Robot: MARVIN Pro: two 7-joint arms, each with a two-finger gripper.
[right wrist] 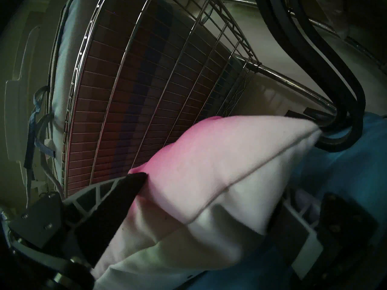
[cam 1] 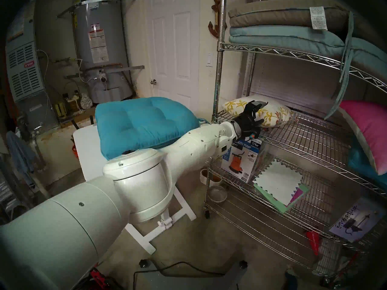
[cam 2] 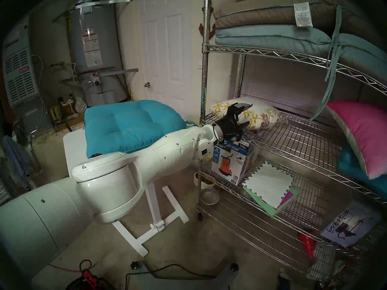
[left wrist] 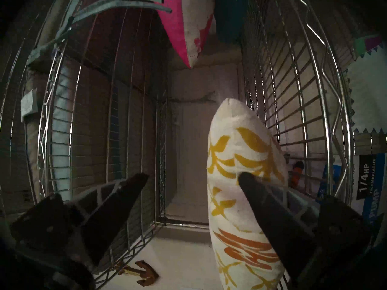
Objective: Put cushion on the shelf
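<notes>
The cushion (cam 1: pixel 274 113), cream-white with yellow sprigs and orange flowers, lies on a middle tier of the chrome wire shelf (cam 1: pixel 303 141), at its left end. My left gripper (cam 1: pixel 258 113) is open in front of the cushion. In the left wrist view the cushion (left wrist: pixel 236 153) rests against the right-hand finger (left wrist: pixel 257 191), while the other finger (left wrist: pixel 129 189) stands clear of it. My right gripper (right wrist: pixel 209 199) shows only in its wrist view. It is open, with a pink-to-white pillow (right wrist: pixel 219 168) filling the gap between its fingers.
A teal tufted cushion (cam 1: pixel 142 124) sits on a white folding table (cam 1: pixel 83 145) left of the shelf. A pump box (cam 1: pixel 240 159) and papers (cam 1: pixel 278 182) lie on the tier below. Folded pads (cam 1: pixel 282 28) fill the upper tier. The pink pillow (cam 1: pixel 368 132) leans at the right.
</notes>
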